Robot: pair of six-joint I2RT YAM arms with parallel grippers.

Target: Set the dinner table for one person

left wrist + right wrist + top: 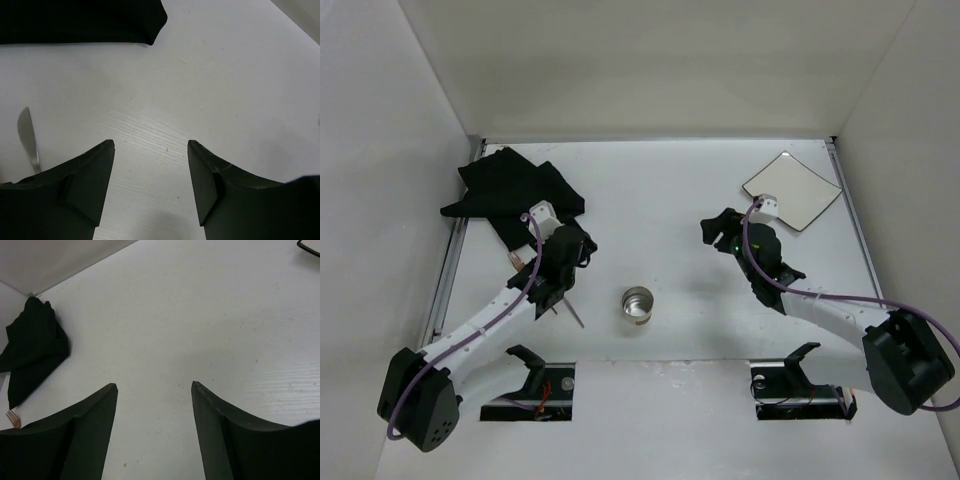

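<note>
The dinner table is a wide white tabletop. A crumpled black cloth mat lies at the back left, and its edge shows in the left wrist view. A square white plate lies at the back right. A metal cup stands near the front middle. A knife lies left of the cup, and its blade shows in the left wrist view. My left gripper is open and empty over bare table. My right gripper is open and empty, left of the plate. No person is in view.
Fork tines peek out beside the black mat in the right wrist view. A plate corner shows at its top right. Metal rails run along the table's sides, with white walls around.
</note>
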